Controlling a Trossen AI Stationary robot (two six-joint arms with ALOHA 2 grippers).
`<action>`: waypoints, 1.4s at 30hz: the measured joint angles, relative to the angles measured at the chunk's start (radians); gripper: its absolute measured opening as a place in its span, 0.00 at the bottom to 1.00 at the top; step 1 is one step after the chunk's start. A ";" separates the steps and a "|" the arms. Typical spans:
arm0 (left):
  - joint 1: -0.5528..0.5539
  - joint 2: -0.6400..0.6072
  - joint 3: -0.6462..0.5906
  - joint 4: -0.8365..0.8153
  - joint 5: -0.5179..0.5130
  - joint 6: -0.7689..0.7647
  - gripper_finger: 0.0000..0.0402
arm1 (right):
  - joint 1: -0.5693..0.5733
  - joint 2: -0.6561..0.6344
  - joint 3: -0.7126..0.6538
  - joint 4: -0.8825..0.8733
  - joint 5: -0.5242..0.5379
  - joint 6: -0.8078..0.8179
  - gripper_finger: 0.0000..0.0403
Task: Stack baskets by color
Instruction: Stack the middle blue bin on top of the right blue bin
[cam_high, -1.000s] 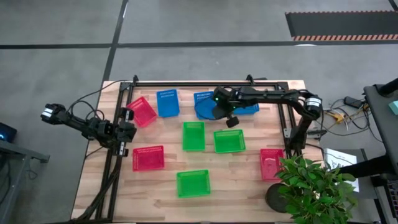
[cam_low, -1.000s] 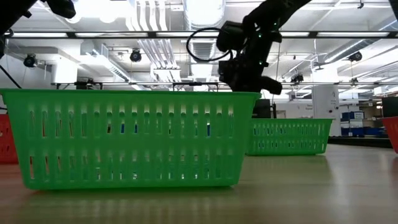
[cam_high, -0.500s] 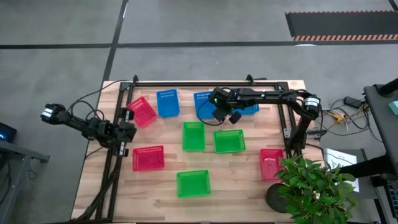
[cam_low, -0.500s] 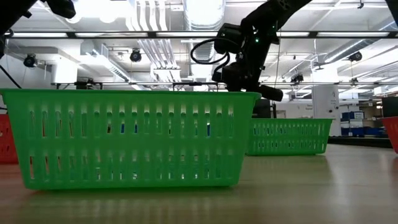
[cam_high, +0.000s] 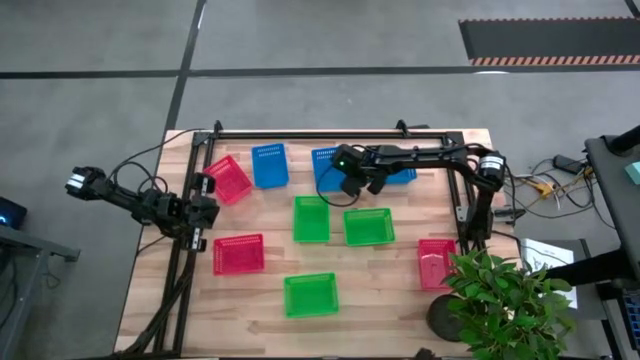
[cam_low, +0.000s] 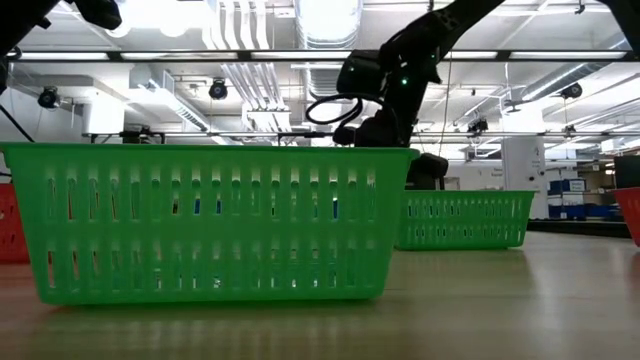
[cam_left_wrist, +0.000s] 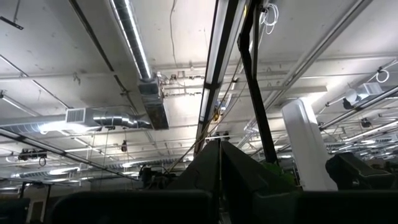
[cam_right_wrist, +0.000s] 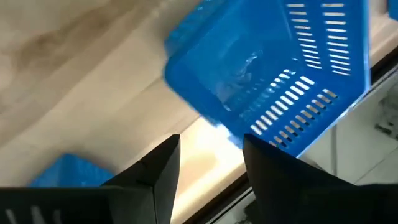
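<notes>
- Baskets on table (cam_high: 400, 300), counted in high view: 3 green, 3 red, 3 blue at most – the 3rd blue can't be split clearly from its neighbour.
- Green: one (cam_high: 311, 218) mid-table, second (cam_high: 369, 227) just beside it on the right-arm side, third (cam_high: 311, 295) nearer the front edge, apart from the other 2. None stacked.
- Red: tilted one (cam_high: 228, 179) near the left arm's frame, second (cam_high: 239, 254) lower on the same side, third (cam_high: 436, 264) at the far right edge by a potted plant (cam_high: 505, 305). All 3 well apart.
- Blue: single one (cam_high: 269, 165) at the back edge next to the tilted red; blue pile (cam_high: 330, 170) further along the back edge, partly under the right arm – looks like 2 overlapping, can't tell for sure.
- Right gripper (cam_high: 362, 185) over the blue pile at the back; in the right wrist view its fingers (cam_right_wrist: 163, 167) stand apart w/ a gap between, nothing in them. Blue basket (cam_right_wrist: 267, 81) lies tilted just beyond the tips, not touching them; corner of another blue piece (cam_right_wrist: 65, 169) shows nearby.
- Left gripper (cam_high: 200, 225) off the table's left side by the frame, fingers fully closed, holding nothing; its wrist cam sees only ceiling.
- Low view: front green basket (cam_low: 215, 222) fills the near side, another green (cam_low: 465, 220) behind it, right arm above.
</notes>
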 joint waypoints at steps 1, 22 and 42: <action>0.000 0.000 0.000 0.000 0.000 0.000 0.00 | 0.000 0.002 0.000 0.010 -0.002 -0.001 0.41; 0.000 0.000 0.000 0.008 -0.001 0.001 0.00 | 0.001 0.066 0.000 0.048 -0.030 -0.114 0.08; 0.000 -0.001 0.001 0.031 -0.001 0.001 0.00 | 0.133 0.055 0.228 -0.183 0.329 0.456 0.02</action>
